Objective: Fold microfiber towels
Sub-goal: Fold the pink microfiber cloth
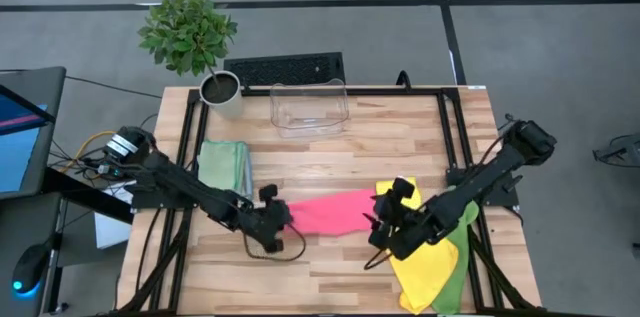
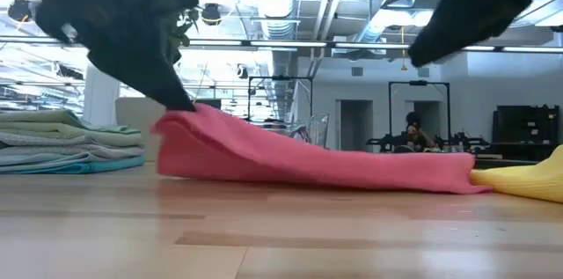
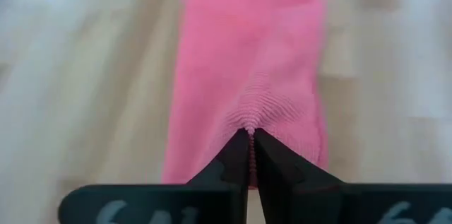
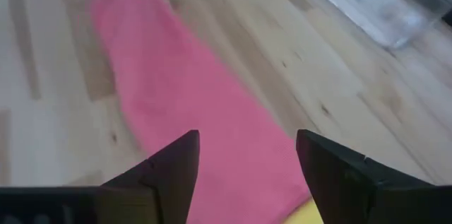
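Pink microfibre, the pink towel (image 1: 328, 212), lies stretched in a long band across the front middle of the worktop (image 1: 400, 147), its long axis running from one arm to the other. The left hand (image 1: 278, 222) is clenched on the band's left end; its wrist view shows the cloth puckered between the closed tips, and from table height that end is lifted a little off the wood while the rest sags flat. The right hand (image 1: 385, 232) hovers over the opposite end with its jaws spread and nothing between them, so that end lies released, just touching the yellow towel (image 1: 425, 262). A lime green towel (image 1: 462, 262) peeks out from under the yellow one.

Any fold now seems to turn on this: the held end must travel along the band's length toward the right hand, or the right hand, nearer the free end, must drop and take it again.

A stack of folded towels (image 1: 224, 164) sits well apart, behind the left arm. How the pink towel's layers lie cannot be made out, nor whether its far edge is square. Both arms hide the towel's ends from above.
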